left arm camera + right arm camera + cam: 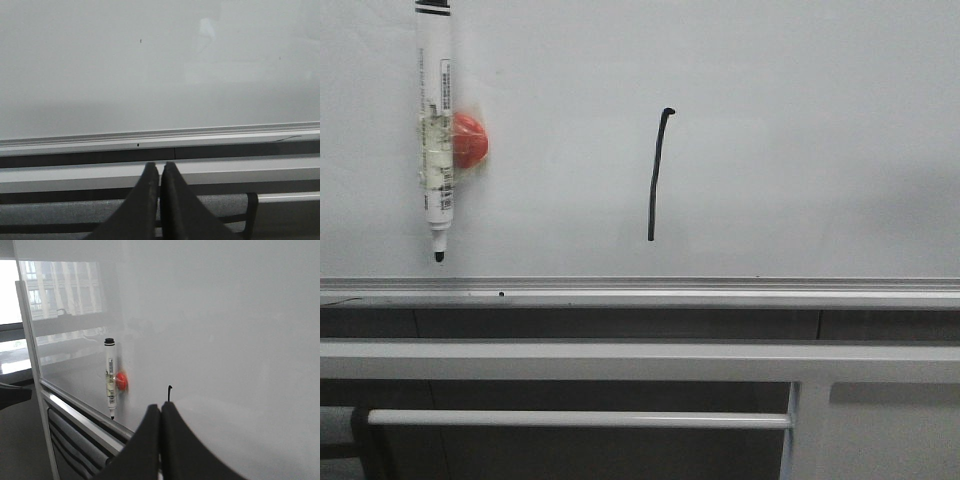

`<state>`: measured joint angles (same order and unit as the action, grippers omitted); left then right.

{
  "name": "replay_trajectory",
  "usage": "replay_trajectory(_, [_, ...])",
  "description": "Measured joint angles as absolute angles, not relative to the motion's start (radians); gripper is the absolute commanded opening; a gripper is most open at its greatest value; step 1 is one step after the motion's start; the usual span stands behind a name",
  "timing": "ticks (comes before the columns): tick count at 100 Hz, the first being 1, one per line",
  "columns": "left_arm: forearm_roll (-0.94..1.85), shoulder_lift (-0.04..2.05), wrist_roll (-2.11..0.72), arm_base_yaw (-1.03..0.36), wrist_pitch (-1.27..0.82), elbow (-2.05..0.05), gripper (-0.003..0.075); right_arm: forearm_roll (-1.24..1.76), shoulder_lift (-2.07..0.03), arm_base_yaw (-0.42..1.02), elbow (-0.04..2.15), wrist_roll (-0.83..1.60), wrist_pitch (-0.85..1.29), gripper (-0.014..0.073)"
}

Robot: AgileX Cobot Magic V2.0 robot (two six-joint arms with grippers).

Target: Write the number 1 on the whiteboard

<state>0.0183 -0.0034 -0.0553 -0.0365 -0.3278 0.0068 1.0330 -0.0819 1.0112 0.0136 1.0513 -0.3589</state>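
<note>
The whiteboard [800, 120] fills the front view above its silver lower rail [640, 292]. The number 1 [657, 175] is a thin black near-vertical stroke with a small hook at its top, near the board's middle. Its top [170, 391] shows in the right wrist view; the rest is hidden behind the fingers. My left gripper [159, 165] is shut and empty, low in front of the rail. My right gripper [160, 406] is shut and empty, in front of the stroke. Neither gripper shows in the front view.
A white marker pen [436, 130] hangs tip down at the board's upper left, taped to a red round magnet [470, 140]. It also shows in the right wrist view [110, 377]. Grey frame bars [640, 360] run below the rail.
</note>
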Motion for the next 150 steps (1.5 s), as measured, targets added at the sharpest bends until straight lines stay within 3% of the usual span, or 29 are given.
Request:
replay_trajectory(85, [0.018,-0.003,-0.055,-0.036,-0.328,0.007,-0.002,1.007,-0.082,1.011,0.014,1.021,-0.285,-0.0063])
replay_trajectory(99, [0.018,-0.003,-0.055,-0.036,-0.328,0.007,-0.002,0.795,-0.082,1.011,0.004,0.82,-0.153,-0.0064])
replay_trajectory(125, [0.018,-0.003,-0.055,-0.036,-0.328,0.007,-0.002,0.115,-0.082,1.009,-0.016,0.166,-0.073,-0.0063])
replay_trajectory(150, [0.018,-0.003,-0.055,-0.036,-0.328,0.007,-0.002,-0.006,-0.082,0.802,-0.016,0.069,0.15,-0.0064])
